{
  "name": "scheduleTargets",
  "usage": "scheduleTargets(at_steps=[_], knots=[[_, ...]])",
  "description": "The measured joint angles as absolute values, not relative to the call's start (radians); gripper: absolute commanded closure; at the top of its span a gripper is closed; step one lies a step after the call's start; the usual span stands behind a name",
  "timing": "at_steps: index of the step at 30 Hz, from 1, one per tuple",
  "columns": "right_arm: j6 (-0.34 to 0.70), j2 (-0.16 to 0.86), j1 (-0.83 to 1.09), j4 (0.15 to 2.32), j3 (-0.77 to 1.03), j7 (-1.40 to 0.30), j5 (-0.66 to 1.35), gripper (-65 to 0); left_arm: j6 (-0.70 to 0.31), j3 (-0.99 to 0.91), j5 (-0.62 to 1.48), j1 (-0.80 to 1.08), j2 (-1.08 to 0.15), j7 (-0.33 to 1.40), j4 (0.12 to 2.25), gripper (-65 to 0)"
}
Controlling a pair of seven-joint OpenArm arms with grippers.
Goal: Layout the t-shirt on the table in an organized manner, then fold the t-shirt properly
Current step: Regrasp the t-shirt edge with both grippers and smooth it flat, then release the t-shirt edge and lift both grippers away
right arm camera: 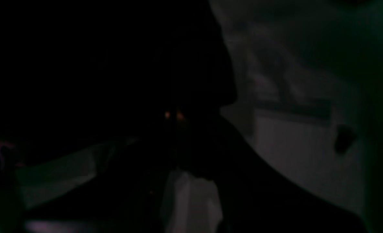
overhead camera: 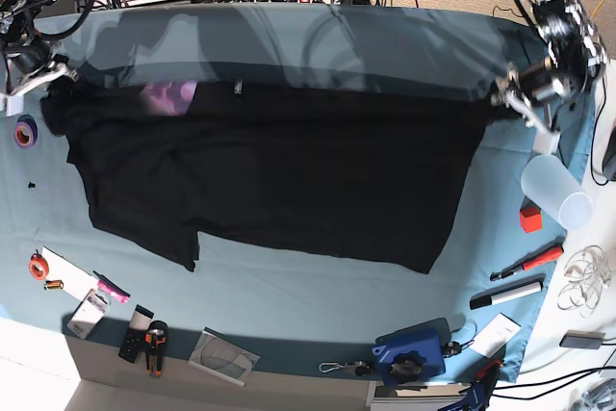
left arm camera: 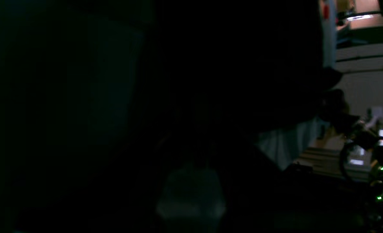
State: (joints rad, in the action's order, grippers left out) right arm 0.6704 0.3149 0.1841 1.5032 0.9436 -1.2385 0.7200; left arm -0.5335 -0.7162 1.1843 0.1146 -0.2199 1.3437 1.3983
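A wide table point(overhead camera: 289, 295) covered in smooth teal-blue cloth fills the base view, with cables and power strips along its far edge. The black t-shirt point(overhead camera: 279, 170) hangs stretched above the middle of the table, pulled taut along its top edge, and a patch of its purple print point(overhead camera: 168, 98) shows near the top corner on that view's left.

The right gripper point(overhead camera: 46, 74) is pinched closed on the t-shirt's top corner at the view's left. The left gripper point(overhead camera: 515, 101) is clamped on the opposite top corner at the view's right. Both wrist views are almost wholly dark, filled by black cloth close to the lens.

Beyond the t-shirt's right edge stand a clear plastic cup point(overhead camera: 556, 192) and a small red block point(overhead camera: 530, 218). Nearer the table's front edge lie a red-handled tool point(overhead camera: 527, 262) and a marker point(overhead camera: 506, 295). A blue device point(overhead camera: 412, 353) sits at the front edge below the t-shirt. A roll of purple tape point(overhead camera: 25, 130) lies just left of the t-shirt, and an orange roll point(overhead camera: 37, 266) sits lower down on that side.
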Motion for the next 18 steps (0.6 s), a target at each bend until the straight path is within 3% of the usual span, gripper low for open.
scheduleTargets(at_steps=[10,18], knots=[[0.698,0.316,0.373,1.504,0.947,-1.230,0.856,0.0,-0.612,-0.723,1.361,0.286,-0.236,1.345,1.429,0.0],[0.698,0.316,0.385,1.504,0.947,-1.223,0.862,0.0,-0.632,-0.724,1.408,0.352,-0.239,1.335,1.440,0.0]])
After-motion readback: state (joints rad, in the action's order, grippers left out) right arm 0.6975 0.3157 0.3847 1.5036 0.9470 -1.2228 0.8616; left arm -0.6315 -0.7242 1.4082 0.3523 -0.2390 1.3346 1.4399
